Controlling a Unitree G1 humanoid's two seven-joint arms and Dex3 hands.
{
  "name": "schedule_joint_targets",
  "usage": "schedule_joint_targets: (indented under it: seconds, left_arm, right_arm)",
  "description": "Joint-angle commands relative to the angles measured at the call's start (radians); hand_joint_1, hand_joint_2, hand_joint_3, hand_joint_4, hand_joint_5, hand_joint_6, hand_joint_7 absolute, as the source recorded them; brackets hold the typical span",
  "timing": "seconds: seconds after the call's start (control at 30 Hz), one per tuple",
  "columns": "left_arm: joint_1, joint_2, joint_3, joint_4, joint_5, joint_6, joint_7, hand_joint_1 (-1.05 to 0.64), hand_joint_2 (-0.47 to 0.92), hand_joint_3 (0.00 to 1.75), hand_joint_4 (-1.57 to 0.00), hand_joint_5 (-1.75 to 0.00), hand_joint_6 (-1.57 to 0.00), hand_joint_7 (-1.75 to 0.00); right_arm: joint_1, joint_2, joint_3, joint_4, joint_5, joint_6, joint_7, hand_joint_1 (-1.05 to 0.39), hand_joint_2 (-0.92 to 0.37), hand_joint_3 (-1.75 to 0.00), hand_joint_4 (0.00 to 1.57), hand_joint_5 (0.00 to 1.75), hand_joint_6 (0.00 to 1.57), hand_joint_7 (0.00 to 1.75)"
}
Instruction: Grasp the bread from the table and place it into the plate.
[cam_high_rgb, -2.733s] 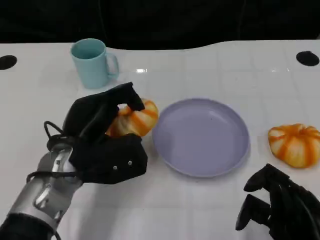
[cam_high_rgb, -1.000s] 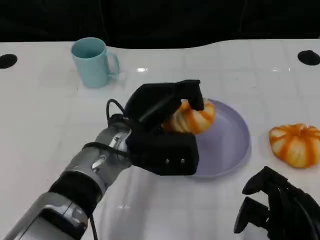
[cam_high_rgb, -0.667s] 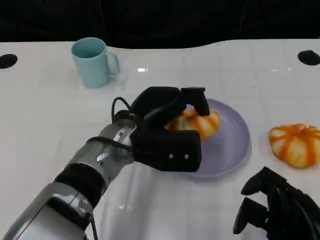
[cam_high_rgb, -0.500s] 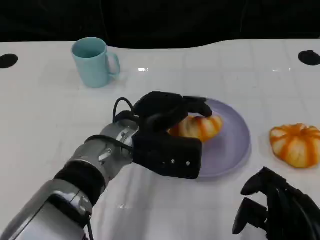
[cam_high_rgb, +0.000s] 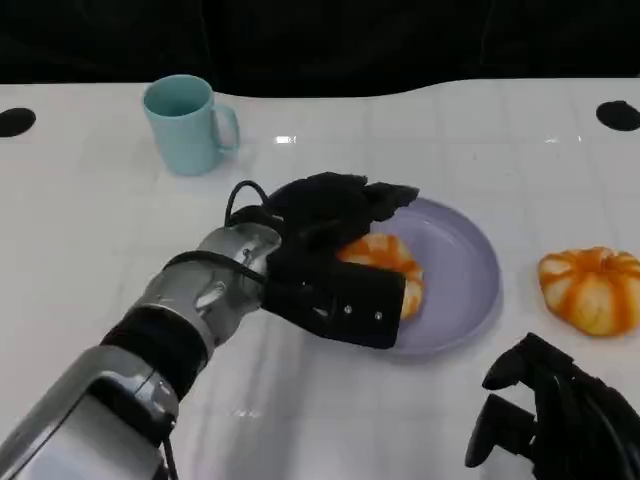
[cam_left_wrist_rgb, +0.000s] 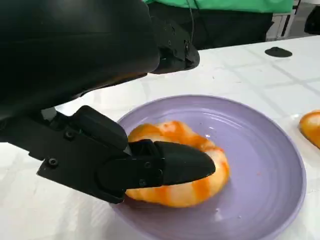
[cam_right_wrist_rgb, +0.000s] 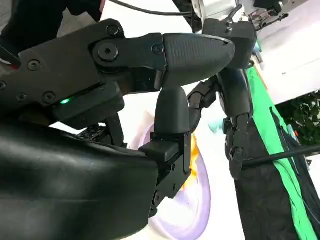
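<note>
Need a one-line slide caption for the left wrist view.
Left hand sets the bread onto the purple plate, one finger along its side.

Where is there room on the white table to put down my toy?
Bare white table lies below the light blue mug, and between the purple plate and the orange striped bread at the right. The plate is crowded: the left hand and another orange striped bread sit there.
</note>
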Motion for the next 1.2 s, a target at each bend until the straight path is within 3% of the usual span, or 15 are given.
schedule_joint_targets:
  seconds: [0.03, 0.63, 1.0, 1.07, 1.2]
  left_arm:
    - [0.013, 0.036, 0.014, -0.053, -0.018, -0.006, -0.02, -0.95, 0.92, 0.67, -0.01, 0.0, -0.08, -0.02]
    - [0.275, 0.105, 0.225, -0.335, -0.359, -0.105, -0.204, -0.84, 0.92, 0.56, -0.12, -0.08, -0.12, -0.03]
    - [0.447, 0.057, 0.322, -0.448, -0.569, -0.148, -0.258, -0.8, 0.92, 0.5, -0.27, -0.2, -0.29, -0.1]
    - [0.486, 0.038, 0.344, -0.473, -0.628, -0.15, -0.278, -0.8, 0.92, 0.49, -0.31, -0.24, -0.32, -0.11]
    - [0.563, -0.006, 0.388, -0.529, -0.734, -0.155, -0.297, -0.76, 0.92, 0.4, -0.31, -0.62, -0.5, -0.12]
  right_arm:
    - [0.0, -0.005, -0.01, -0.004, 0.009, -0.002, -0.005, -0.51, -0.92, -0.44, 0.6, 1.75, 0.41, 1.63]
    - [0.006, -0.012, -0.011, -0.013, 0.008, -0.001, 0.0, -0.51, -0.92, -0.45, 0.6, 1.75, 0.42, 1.64]
    - [0.012, -0.012, -0.009, -0.021, 0.005, 0.001, -0.007, -0.51, -0.92, -0.44, 0.61, 1.75, 0.42, 1.64]
    - [0.012, -0.014, -0.01, -0.022, 0.007, 0.004, -0.007, -0.51, -0.92, -0.44, 0.6, 1.75, 0.41, 1.63]
    - [0.01, -0.013, -0.012, -0.023, 0.015, 0.013, -0.008, -0.51, -0.92, -0.44, 0.6, 1.75, 0.41, 1.63]
